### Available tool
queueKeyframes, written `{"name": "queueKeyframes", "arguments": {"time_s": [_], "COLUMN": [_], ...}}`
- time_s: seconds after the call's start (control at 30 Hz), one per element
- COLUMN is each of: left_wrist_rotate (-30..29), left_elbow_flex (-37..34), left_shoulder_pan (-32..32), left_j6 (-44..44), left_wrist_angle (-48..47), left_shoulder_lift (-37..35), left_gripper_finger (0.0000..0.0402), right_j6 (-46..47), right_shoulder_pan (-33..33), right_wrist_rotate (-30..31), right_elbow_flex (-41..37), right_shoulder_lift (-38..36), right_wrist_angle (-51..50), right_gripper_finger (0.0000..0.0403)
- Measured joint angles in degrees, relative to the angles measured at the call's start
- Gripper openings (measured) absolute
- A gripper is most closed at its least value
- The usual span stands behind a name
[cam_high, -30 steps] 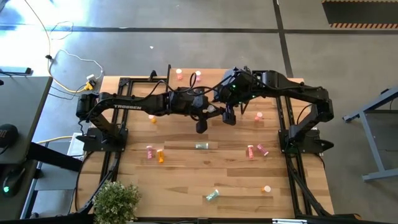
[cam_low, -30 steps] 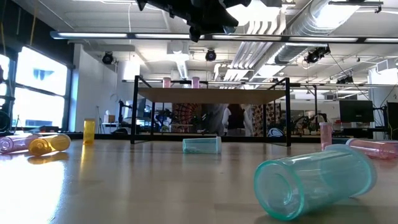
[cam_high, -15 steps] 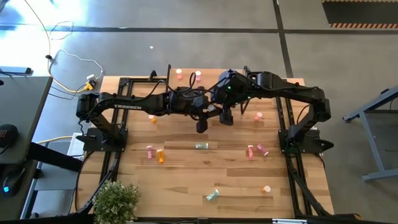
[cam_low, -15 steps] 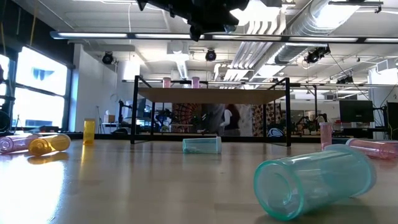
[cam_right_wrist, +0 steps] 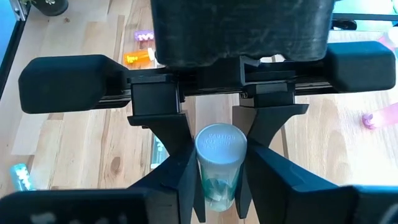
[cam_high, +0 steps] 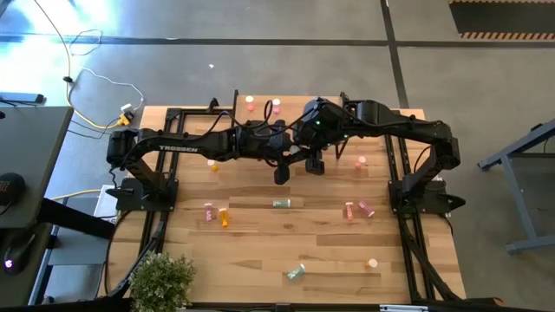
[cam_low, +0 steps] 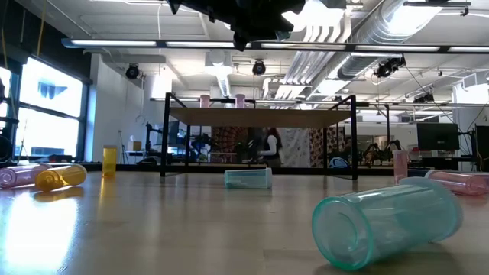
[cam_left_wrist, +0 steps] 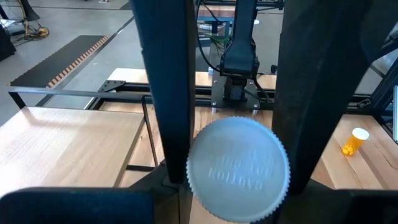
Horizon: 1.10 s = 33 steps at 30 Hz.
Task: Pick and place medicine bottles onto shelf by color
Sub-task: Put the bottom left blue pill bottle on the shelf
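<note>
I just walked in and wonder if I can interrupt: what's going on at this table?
Two robot arms are sorting small medicine bottles onto the shelf. The left gripper holds a capped teal bottle in the air above the middle of the table, and the right gripper sits close beside it. Two pink bottles stand on the shelf. The other bottles, pink, orange and teal, are scattered over the table, several lying down.

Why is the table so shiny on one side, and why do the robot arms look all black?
Low view: window light glares off the table at the left; the arms overhead are dark against bright ceiling lights. High view: table evenly lit.
</note>
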Motion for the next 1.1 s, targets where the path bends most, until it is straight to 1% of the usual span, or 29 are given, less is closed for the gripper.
{"name": "queueKeyframes", "arguments": {"time_s": [0.13, 0.73, 1.0, 1.1], "left_wrist_rotate": [0.0, 0.0, -0.5, -0.5], "left_elbow_flex": [0.0, 0.0, 0.1, 0.1], "left_shoulder_pan": [0.0, 0.0, 0.0, 0.0], "left_j6": [0.0, 0.0, 0.0, 0.0], "left_wrist_angle": [0.0, -1.0, -1.1, -1.1], "left_shoulder_lift": [0.0, 0.0, 0.0, 0.0], "left_gripper_finger": [0.0095, 0.0095, 0.0122, 0.0125], "right_j6": [0.0, 0.7, 2.6, 3.0], "right_shoulder_pan": [0.0, 0.0, 0.0, 0.0], "right_wrist_rotate": [0.0, 0.7, 1.9, 2.1], "right_elbow_flex": [0.0, 0.0, 0.0, 0.0], "right_shoulder_lift": [0.0, 0.2, 0.2, 0.1], "right_wrist_angle": [-0.1, -0.3, -0.5, -1.0], "right_gripper_finger": [0.0099, 0.0095, 0.0095, 0.0094]}}
